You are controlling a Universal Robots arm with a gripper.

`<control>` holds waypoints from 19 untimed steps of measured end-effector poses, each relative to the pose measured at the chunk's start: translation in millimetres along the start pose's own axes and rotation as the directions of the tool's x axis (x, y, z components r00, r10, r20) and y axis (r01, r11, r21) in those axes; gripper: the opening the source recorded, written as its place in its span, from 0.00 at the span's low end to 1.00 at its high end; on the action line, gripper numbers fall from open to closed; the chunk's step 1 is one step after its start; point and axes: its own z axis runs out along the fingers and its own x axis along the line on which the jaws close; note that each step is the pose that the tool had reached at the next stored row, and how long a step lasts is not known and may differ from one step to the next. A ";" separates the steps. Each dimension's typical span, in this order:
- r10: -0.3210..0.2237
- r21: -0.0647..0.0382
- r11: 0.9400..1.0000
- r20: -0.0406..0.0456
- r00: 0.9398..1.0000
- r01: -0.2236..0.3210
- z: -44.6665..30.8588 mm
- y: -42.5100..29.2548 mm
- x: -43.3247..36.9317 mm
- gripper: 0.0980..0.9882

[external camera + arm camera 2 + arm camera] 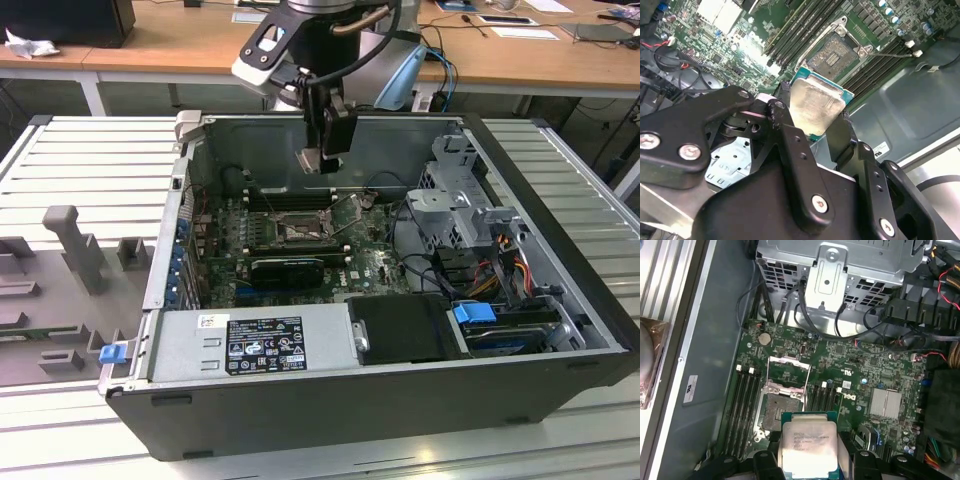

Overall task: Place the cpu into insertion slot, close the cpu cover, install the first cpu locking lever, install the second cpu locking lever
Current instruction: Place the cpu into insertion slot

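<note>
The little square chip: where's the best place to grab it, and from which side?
By two opposite edges, coming from above, as the hand grips the chip now. It is thin and flat, so probably only its edges give something to pinch, leaving its wide faces untouched.

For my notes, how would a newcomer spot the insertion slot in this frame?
Look inside the open computer case at the green motherboard. Between two banks of long black memory slots sits the insertion slot. It alone is square, silver-rimmed and dark-centred, with its cpu cover hinged open beside it.
</note>
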 end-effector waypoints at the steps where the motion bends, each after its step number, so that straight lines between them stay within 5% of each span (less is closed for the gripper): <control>1: 0.000 0.000 1.000 0.001 1.000 0.000 0.7 0.0 0.0 0.48; 19: 0.026 0.000 1.000 0.006 1.000 -0.026 12.2 -1.0 -0.3 0.48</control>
